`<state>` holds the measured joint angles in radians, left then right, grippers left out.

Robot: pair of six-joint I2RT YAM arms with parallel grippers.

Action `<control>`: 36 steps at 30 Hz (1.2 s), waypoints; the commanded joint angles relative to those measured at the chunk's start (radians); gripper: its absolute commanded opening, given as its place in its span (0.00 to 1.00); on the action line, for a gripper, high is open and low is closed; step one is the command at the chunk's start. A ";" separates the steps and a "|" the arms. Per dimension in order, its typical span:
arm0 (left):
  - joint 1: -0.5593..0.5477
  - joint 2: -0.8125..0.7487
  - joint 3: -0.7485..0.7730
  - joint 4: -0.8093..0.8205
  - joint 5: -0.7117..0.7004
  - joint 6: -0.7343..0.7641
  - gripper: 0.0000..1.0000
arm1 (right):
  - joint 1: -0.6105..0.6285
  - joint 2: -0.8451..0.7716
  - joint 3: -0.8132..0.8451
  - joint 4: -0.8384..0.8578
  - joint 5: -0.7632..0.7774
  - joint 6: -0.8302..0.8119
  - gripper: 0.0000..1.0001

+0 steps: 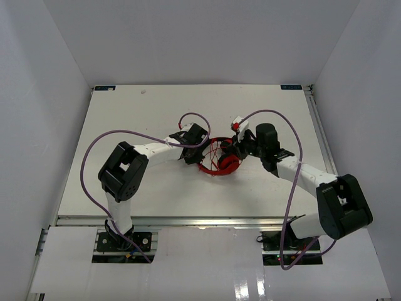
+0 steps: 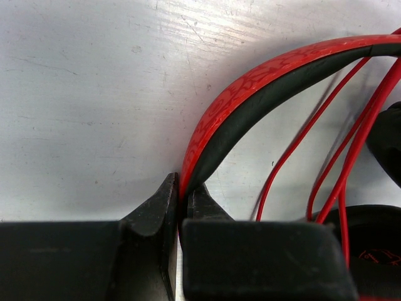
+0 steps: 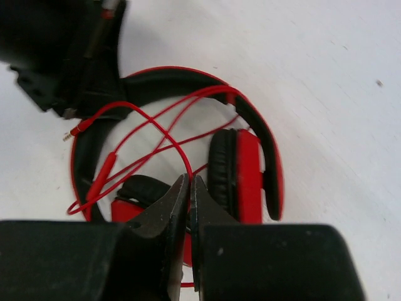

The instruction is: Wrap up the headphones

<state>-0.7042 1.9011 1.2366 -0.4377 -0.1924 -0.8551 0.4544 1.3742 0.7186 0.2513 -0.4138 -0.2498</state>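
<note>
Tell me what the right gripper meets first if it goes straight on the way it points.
The right gripper, shut on the cable, would likely meet more cable loops first, then the headband; depth unclear.

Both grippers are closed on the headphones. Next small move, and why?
Probably the right gripper, pinching the cable, carries it over the headband for a turn. The left gripper clamps the headband, and the cable lies in loose loops across it with the plug free.
</note>
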 commanded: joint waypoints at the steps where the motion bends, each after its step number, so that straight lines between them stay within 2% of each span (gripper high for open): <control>1: 0.002 -0.039 -0.019 -0.005 0.042 -0.016 0.00 | -0.045 0.028 -0.013 0.137 0.155 0.183 0.08; 8: 0.002 -0.033 -0.019 -0.003 0.045 -0.018 0.00 | -0.077 0.019 -0.045 0.175 0.262 0.337 0.08; 11: 0.002 -0.026 -0.015 -0.003 0.050 -0.017 0.00 | -0.080 0.024 -0.045 0.181 0.240 0.347 0.08; 18: 0.002 -0.017 -0.006 -0.003 0.054 -0.013 0.00 | -0.025 0.042 0.005 0.159 0.094 0.279 0.08; 24: 0.002 -0.017 -0.001 -0.003 0.056 -0.008 0.02 | 0.021 0.035 0.025 0.142 0.050 0.220 0.08; 27: 0.002 -0.017 0.004 -0.003 0.058 -0.005 0.10 | 0.022 0.034 0.027 0.133 0.028 0.206 0.11; 30: 0.002 -0.019 0.006 -0.006 0.061 -0.005 0.25 | 0.023 0.031 0.033 0.114 0.025 0.194 0.22; 32: 0.002 -0.024 0.006 -0.006 0.064 -0.005 0.33 | 0.023 0.015 0.036 0.107 0.018 0.185 0.32; 34: 0.002 -0.032 0.007 -0.011 0.062 -0.004 0.50 | 0.021 -0.006 0.039 0.096 0.010 0.170 0.47; 36: 0.003 -0.049 0.005 -0.017 0.053 -0.001 0.62 | 0.017 -0.044 0.042 0.074 0.007 0.149 0.60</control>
<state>-0.7025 1.8996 1.2389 -0.4240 -0.1563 -0.8591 0.4773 1.4055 0.7119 0.3387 -0.3783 -0.0542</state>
